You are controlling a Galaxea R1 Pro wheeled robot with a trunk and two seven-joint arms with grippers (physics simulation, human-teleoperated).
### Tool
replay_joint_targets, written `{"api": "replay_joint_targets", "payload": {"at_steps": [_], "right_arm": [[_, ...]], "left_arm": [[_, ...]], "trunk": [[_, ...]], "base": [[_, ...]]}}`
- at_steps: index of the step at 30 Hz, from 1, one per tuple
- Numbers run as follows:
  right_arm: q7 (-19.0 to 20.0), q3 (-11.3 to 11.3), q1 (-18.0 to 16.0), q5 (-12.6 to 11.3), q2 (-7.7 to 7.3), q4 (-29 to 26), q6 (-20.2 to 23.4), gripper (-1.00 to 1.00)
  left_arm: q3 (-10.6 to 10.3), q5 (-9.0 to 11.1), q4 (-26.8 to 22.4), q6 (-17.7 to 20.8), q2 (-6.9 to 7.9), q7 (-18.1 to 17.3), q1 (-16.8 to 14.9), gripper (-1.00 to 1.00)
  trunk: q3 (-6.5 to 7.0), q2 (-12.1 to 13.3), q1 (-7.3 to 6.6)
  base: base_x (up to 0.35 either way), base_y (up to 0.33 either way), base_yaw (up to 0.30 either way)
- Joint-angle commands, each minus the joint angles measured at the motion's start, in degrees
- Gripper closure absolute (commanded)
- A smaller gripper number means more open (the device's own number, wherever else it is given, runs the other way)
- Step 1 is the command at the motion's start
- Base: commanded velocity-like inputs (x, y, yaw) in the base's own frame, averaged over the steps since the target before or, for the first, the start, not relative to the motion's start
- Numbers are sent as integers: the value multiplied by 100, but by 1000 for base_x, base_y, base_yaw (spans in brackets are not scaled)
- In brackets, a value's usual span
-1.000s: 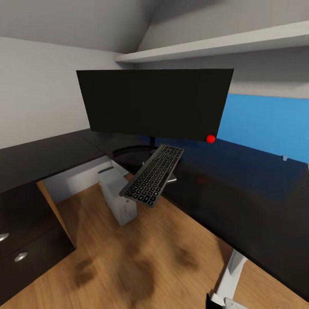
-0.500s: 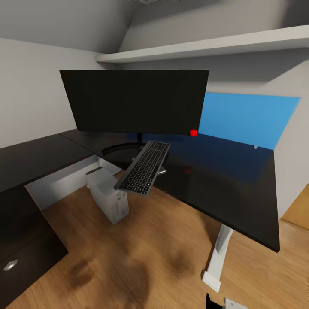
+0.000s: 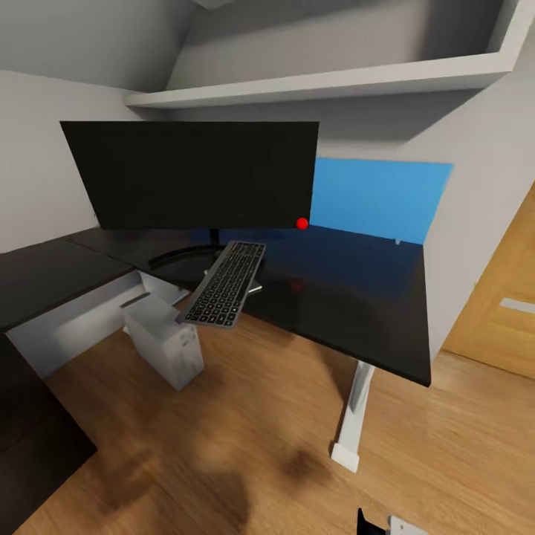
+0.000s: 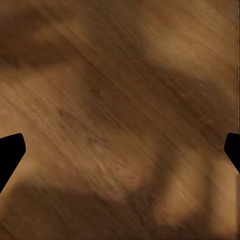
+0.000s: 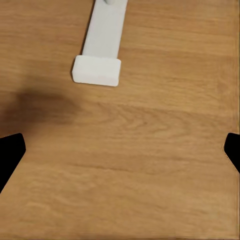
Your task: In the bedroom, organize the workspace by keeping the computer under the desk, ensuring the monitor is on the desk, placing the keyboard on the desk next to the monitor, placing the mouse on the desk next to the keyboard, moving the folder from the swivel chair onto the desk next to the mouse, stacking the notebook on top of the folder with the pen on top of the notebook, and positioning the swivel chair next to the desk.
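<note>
In my head view the monitor (image 3: 189,174) stands on the black desk (image 3: 357,297) at upper left, and the keyboard (image 3: 223,284) juts tilted over the desk's front edge at centre-left, above the grey computer (image 3: 163,342). My left gripper (image 4: 120,150) and right gripper (image 5: 120,150) both gape wide over bare wood floor (image 3: 260,446), well apart from the keyboard. The desk's white foot (image 5: 97,70) lies ahead of the right gripper.

The desk (image 3: 357,312) runs off the head view's left edge. The monitor (image 3: 189,174) hides most of its own stand. Both wrist views crop the fingertips (image 4: 10,155) to 2 dark tips each (image 5: 10,155).
</note>
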Motion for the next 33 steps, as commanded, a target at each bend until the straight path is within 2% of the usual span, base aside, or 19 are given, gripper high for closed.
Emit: {"api": "replay_joint_targets", "payload": {"at_steps": [1,6,33], "right_arm": [[-3,-11,-6,-12,2,9,-23,-100],[-3,-11,-6,-12,-3,9,-22,-100],[-3,-9,-6,-7,-17,9,-22,-100]], "left_arm": [[-14,59,5,-11,-2,-43,-2,-100],[-16,56,5,-12,-13,-40,-2,-100],[-11,63,5,4,-18,-26,-2,-100]], "trunk": [[-5,-2,-1],[-5,-2,-1],[436,1081,-594]], "base": [[-17,12,-274],[-8,6,-274],[-1,0,-253]]}}
